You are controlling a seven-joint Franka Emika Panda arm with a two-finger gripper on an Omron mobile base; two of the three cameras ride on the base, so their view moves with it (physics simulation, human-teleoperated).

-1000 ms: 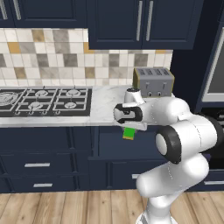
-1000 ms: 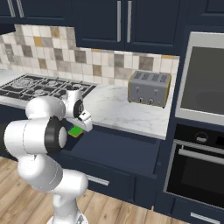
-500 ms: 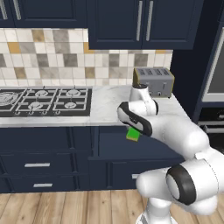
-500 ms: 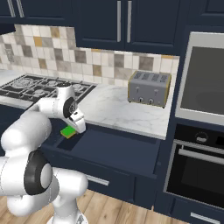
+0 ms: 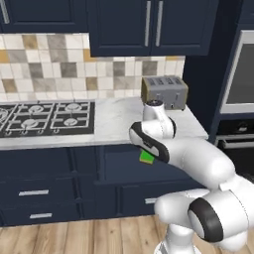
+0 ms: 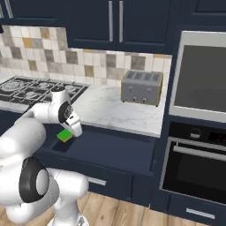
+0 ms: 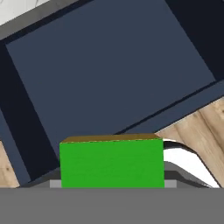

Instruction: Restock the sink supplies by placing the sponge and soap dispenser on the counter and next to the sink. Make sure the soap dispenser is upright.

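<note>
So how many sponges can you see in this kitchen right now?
1. The green sponge sits at the end effector, over the open dark drawer below the marble counter. Others could be hidden behind the arm or inside closed cabinets.

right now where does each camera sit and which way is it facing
Left base view: behind the arm's left, facing the counter, stovetop and toaster; arm rises lower right, sponge at its gripper.
Right base view: behind the arm's right, facing the same counter plus oven; arm lower left.
Hand view: on the hand, looking down into the open drawer past the sponge.
All three share the sponge.
</note>
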